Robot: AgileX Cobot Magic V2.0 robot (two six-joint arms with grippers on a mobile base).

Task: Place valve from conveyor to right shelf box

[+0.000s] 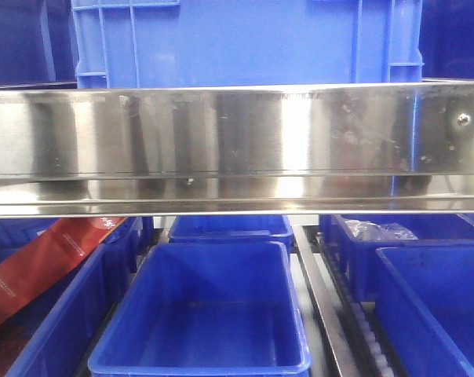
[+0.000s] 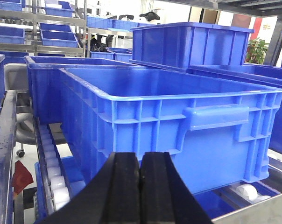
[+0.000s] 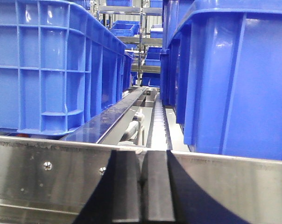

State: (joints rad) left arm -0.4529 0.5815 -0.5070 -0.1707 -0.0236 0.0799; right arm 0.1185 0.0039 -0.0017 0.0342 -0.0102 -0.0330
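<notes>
Nearest to me, my left gripper (image 2: 140,186) has its jaws pressed together with nothing between them, and my right gripper (image 3: 143,186) is the same, closed on nothing. I judge both are tucked shut to stay clear while I face the rack. Just past the left gripper sits a blue box (image 2: 178,116) on the rollers (image 2: 54,184), its handle side toward me. Past the right gripper a steel rail (image 3: 47,172) runs across, and beyond it a roller lane (image 3: 157,116) recedes between two blue boxes. From the front, a shiny shelf edge (image 1: 237,149) crosses the view, with an open box (image 1: 206,314) below and another to the right (image 1: 441,298). I see no valve, so the pickup looks undone.
</notes>
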